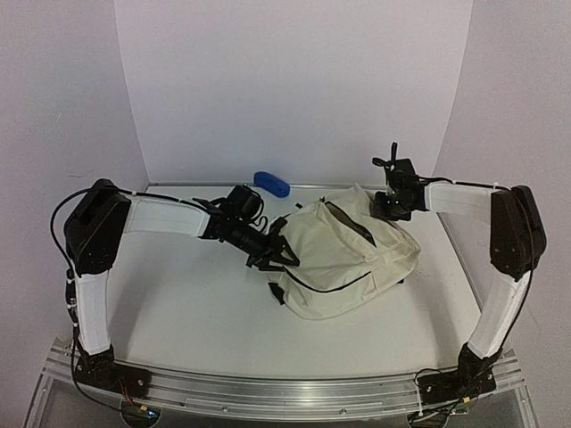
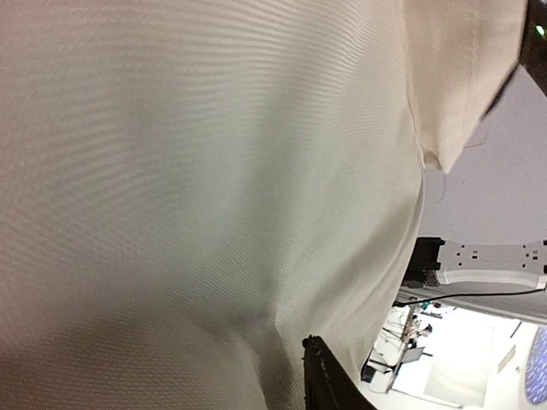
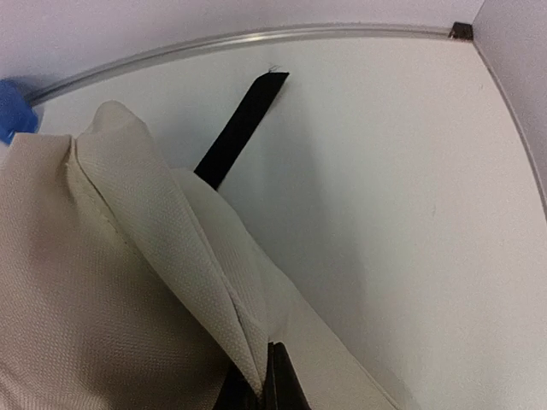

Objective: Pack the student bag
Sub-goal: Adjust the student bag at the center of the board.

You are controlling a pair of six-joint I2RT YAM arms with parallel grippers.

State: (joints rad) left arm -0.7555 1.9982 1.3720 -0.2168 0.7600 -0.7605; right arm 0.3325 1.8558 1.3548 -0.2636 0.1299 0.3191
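Bag: cream woven cloth, soft and slumped into a rounded heap on the table. It lies between the two sets of fingers.
Bag details: a thin black zip line curves across its near face, and a dark slit of an opening shows near its top.
Weave: fine and even, with a ribbed grain up close. A stitched seam runs along the raised fold.
Right gripper: at the bag's far right corner. Its fingers are pressed together and pinch a folded ridge of cloth (the fold narrows to a wedge right at the tips).
Left gripper: against the bag's left edge, touching the cloth.
Left fingers: cloth fills nearly all of the wrist view. Only one dark, ridged finger shows at the bottom, lying on the fabric, so I cannot tell whether they are spread or pinching.
Strap: flat black webbing, straight and matte. It lies on the table beyond the right fingers, coming out from behind the pinched fold, with its cut end toward the back.
Blue thing: smooth and rounded, at the back wall beyond the left fingers, apart from the bag. What it is I cannot tell.
Table surface: smooth, matte white, with a thin metal rail curving along its far edge.
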